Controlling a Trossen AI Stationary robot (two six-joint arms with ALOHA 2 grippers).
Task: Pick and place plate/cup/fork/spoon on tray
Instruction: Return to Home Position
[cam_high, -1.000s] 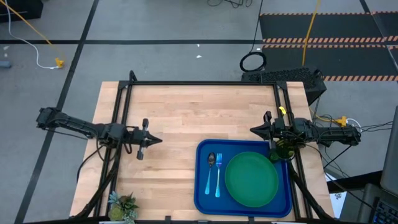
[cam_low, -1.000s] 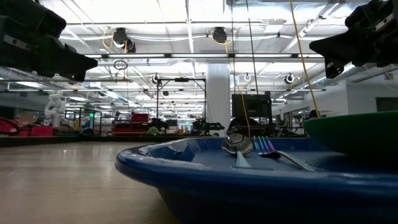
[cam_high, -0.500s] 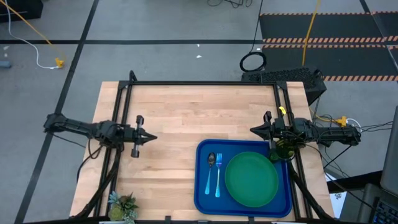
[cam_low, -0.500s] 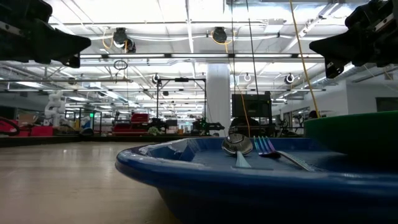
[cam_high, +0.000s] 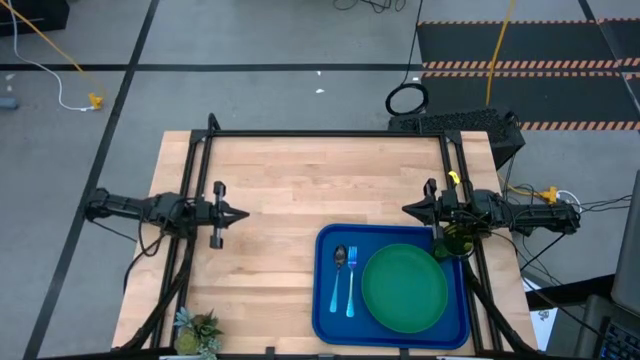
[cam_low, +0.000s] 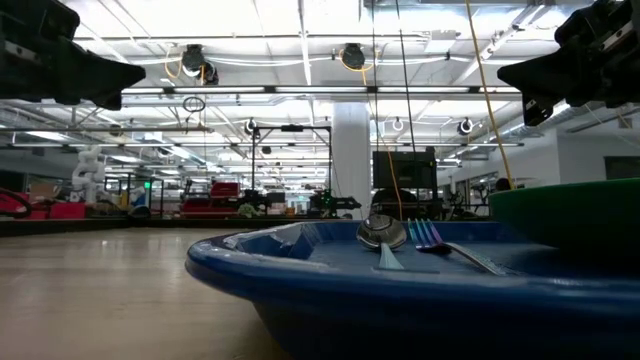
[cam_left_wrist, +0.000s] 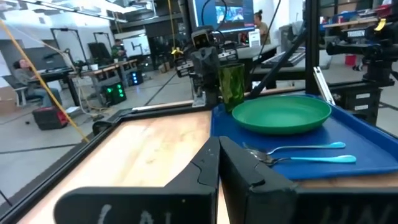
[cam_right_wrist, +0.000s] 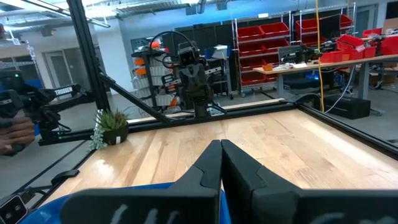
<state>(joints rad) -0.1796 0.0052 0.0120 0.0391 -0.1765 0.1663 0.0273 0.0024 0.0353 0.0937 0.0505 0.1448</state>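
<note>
Four task pieces were already on the blue tray (cam_high: 324, 300) when I looked: one green plate (cam_high: 404, 289) filling its right half, one fork (cam_high: 352, 280) and one spoon (cam_high: 339, 275) lying side by side on its left half with their light blue handles toward the table's near edge, and one olive cup (cam_high: 455, 241) at the tray's far right corner, just beside the plate. I could not tell whether the cup stood inside the rim or just over it. My right gripper (cam_high: 408, 210) hung above the table just off that corner, fingers pressed together on nothing. My left gripper (cam_high: 241, 214) hovered well apart over bare wood on the table's left side, its fingers together and empty too. One small potted plant (cam_high: 197, 331) sat at the near left edge. I judged the placing as good as done; the next move called only for checking the cup's seat and parking both arms.
</note>
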